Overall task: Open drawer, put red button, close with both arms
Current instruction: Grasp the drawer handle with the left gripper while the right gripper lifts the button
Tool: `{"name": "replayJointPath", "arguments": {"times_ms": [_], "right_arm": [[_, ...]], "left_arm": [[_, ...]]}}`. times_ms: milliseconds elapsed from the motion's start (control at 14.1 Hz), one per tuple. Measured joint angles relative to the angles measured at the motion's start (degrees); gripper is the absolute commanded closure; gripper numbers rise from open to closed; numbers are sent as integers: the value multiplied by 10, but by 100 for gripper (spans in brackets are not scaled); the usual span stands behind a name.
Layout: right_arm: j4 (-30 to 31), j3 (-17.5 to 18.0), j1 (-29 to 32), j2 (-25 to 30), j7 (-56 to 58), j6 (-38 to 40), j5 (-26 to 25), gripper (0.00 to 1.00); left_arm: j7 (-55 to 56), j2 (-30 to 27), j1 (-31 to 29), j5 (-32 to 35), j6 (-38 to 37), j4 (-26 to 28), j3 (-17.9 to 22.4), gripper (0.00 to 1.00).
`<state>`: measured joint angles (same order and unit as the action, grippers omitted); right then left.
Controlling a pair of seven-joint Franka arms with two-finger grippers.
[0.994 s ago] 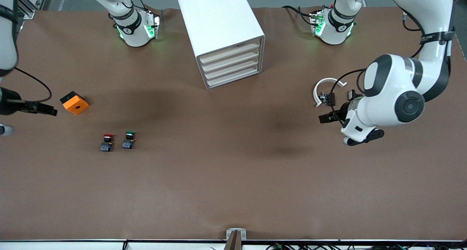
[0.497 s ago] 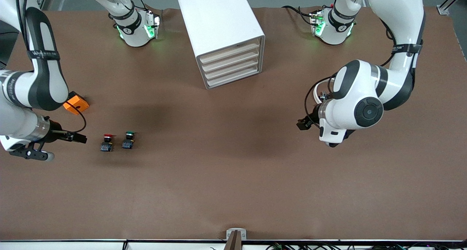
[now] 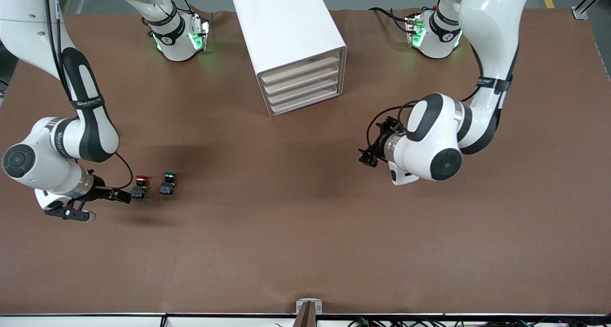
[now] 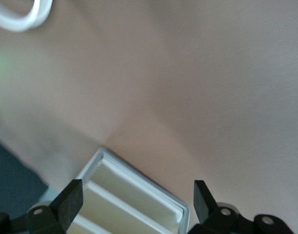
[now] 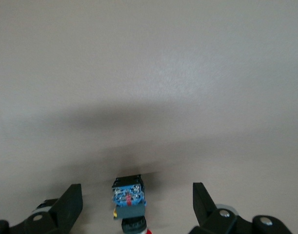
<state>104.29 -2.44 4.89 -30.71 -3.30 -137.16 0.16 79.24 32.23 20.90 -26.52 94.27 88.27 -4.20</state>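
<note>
While the drawer cabinet [image 3: 289, 45] stands at the robots' side of the table with all four drawer fronts flush and closed, the red button [image 3: 140, 186] sits on the brown table [image 3: 296, 231] well apart from it, nearer the front camera than the cabinet and toward the right arm's end. A green button [image 3: 167, 184] stands just beside the red one, on the side closer to the cabinet, the two not touching.

The right gripper [image 3: 125, 196] is low, just beside the red button on the side away from the cabinet. In the right wrist view its two fingers [image 5: 66, 207] are spread wide apart, and the red button [image 5: 129, 200] lies between them, touched by neither.

The left gripper [image 3: 368, 156] is over bare table, toward the left arm's end from the cabinet and nearer the camera than the cabinet's front. In the left wrist view its fingers [image 4: 68, 200] are spread wide and hold nothing, and the cabinet's drawer face [image 4: 134, 195] shows between them, farther off. A white curved piece [image 4: 19, 14] lies at the edge of that view.
</note>
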Motion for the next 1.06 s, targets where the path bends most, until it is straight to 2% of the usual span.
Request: {"name": "replayJointPath", "arguments": {"times_ms": [213, 497, 1065], "right_arm": [[29, 0, 0, -17, -2, -35, 7, 0], [35, 7, -1, -34, -2, -46, 10, 0], [41, 14, -6, -44, -3, -49, 10, 0]], "left_arm": [[97, 23, 16, -41, -47, -3, -6, 0], [193, 48, 20, -98, -129, -5, -8, 0], [366, 124, 18, -205, -211, -16, -8, 0]]}}
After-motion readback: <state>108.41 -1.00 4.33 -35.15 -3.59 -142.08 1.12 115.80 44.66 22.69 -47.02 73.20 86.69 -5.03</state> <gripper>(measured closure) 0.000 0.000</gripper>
